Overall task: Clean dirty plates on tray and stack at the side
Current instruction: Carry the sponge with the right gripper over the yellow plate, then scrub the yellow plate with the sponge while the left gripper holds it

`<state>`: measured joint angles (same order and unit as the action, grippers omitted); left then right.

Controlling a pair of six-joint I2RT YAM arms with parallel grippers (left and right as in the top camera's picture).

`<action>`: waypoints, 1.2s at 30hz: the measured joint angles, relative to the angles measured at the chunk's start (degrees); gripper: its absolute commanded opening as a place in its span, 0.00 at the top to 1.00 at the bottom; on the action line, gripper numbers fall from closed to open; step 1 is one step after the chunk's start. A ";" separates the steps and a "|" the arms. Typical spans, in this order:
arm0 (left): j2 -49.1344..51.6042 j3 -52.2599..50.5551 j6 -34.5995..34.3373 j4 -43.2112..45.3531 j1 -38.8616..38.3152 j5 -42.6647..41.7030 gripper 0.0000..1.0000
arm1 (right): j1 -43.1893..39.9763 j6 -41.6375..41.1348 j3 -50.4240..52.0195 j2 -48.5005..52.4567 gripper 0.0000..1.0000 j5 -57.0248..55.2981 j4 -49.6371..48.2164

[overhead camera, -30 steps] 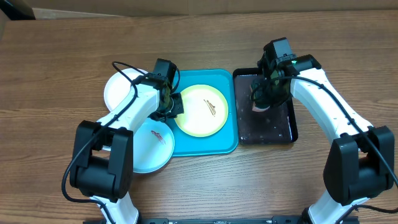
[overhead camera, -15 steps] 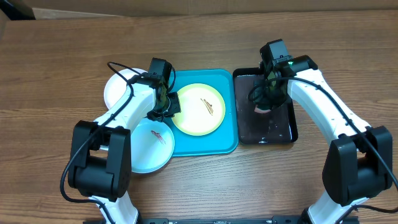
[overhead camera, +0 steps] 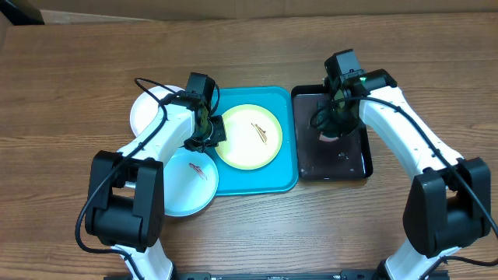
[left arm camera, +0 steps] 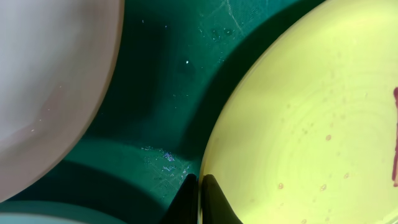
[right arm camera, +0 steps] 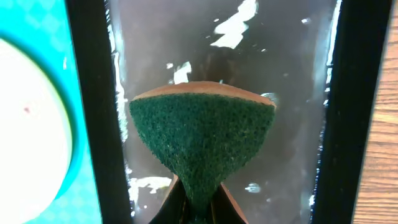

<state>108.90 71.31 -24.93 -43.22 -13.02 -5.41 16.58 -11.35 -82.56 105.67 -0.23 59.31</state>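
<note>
— Plates (overhead camera: 243, 154): placement requested.

— Three are seen. Yellow-green plate (overhead camera: 253, 152) is seated flat in the tray (overhead camera: 261, 180), toward its left side; a brown-red smear (overhead camera: 262, 133) is seen right of the plate's centre. White plate (overhead camera: 148, 115) is set on the desk (overhead camera: 70, 62), left of the tray's far corner. Pale blue plate (overhead camera: 183, 194) is placed at the tray's near-left corner, and a small red-brown mark (overhead camera: 198, 169) is carried on it. Whether its edge is lapped over the tray rim or only touching cannot be told from above.

— Left end effector (overhead camera: 215, 132) (left arm camera: 199, 194)?

— Closed right down on the left rim of the yellow-green plate. In the wrist view the plate's edge is seen pinched between the two dark fingertips (left arm camera: 213, 202), with tray floor to the left.

— Right side?

— Right end effector (overhead camera: 331, 129) (right arm camera: 198, 208) is held over the black tray (overhead camera: 348, 162), which is set just right of the turquoise one. Jaws are squeezed nearly together on a sponge (right arm camera: 202, 134): green scouring face is turned to the wrist camera, and an orange-brown layer is seen behind it. Wet film and droplets are seen on the black tray's floor. Contact between sponge and floor cannot be confirmed.
</note>
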 measured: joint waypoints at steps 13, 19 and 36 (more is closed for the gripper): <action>0.00 0.00 0.00 -0.02 0.00 -0.66 0.96 | 5.09 0.92 -13.44 0.02 0.96 4.50 0.35; 0.00 0.00 0.00 -0.02 0.00 -0.92 0.96 | 13.51 0.92 -13.44 0.44 0.96 3.15 -1.84; 0.00 0.00 0.00 -0.11 0.00 -1.27 0.96 | 21.81 1.09 -13.42 12.74 0.96 -14.95 -5.99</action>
<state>108.90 71.31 -24.93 -43.33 -13.02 -6.68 38.39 -10.26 -95.98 118.41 -15.18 53.32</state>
